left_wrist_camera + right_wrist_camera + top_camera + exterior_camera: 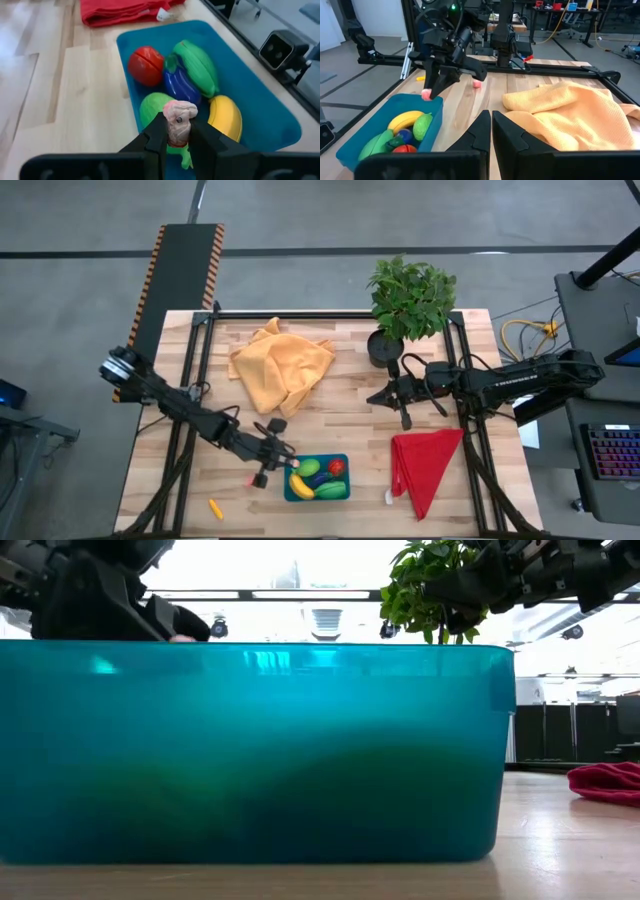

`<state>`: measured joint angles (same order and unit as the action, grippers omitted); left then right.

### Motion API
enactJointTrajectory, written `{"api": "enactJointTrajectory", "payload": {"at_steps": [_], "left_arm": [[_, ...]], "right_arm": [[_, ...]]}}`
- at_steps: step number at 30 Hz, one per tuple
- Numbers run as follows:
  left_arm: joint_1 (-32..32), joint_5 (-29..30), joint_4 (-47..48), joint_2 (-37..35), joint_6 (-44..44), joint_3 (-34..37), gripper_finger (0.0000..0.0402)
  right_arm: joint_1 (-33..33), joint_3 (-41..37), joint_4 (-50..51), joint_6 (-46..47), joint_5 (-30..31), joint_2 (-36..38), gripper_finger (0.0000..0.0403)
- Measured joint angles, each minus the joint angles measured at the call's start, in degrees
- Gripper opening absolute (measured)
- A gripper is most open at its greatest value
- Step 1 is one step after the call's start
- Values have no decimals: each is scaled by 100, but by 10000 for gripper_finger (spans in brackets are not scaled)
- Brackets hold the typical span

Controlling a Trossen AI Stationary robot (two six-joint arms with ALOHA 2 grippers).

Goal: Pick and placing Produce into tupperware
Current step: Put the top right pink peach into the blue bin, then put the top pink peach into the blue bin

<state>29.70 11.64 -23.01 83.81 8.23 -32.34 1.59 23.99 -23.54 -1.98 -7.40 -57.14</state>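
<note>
The teal tupperware (346,480) stands near the table's front edge and holds a red tomato (146,65), a purple eggplant (182,85), two green pieces (197,65) and a yellow banana (225,117). My left gripper (177,131) hovers over the tupperware's left end, shut on a small pink piece (179,117). An orange carrot (215,508) and another pink bit (477,84) lie on the table to the tupperware's left. My right gripper (491,117) waits shut, above the table at the middle right, with nothing in it. My left gripper pinches the pink piece by its lower part (178,136) between its two fingers. The fingers slant down from the table's left side. The piece sticks out past the fingertips and is lifted clear, above the produce in the tupperware's left end.
A crumpled orange cloth (280,365) lies at the back middle, a red cloth (425,465) at the front right, and a potted plant (410,300) stands at the back right. Dark metal rails run along the table's edges. Bare wood shows between the cloths.
</note>
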Motion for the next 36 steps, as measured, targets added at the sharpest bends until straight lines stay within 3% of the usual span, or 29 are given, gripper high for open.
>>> {"api": "enactJointTrajectory", "payload": {"at_steps": [12, 24, 31, 36], "left_arm": [[-8, 4, 1, -26, 2, 0, 43], [-8, -143, 1, -35, 320, 0, 139], [-8, -168, 27, -54, 293, -43, 151], [-6, -106, 1252, -381, 544, -196, 151]], "right_arm": [[-1, 0, 73, -2, 0, 0, 9], [-1, 0, 69, -2, 9, 0, 9], [-1, 0, 69, -2, 9, 0, 9], [1, 0, 69, -2, 9, 0, 9]]}}
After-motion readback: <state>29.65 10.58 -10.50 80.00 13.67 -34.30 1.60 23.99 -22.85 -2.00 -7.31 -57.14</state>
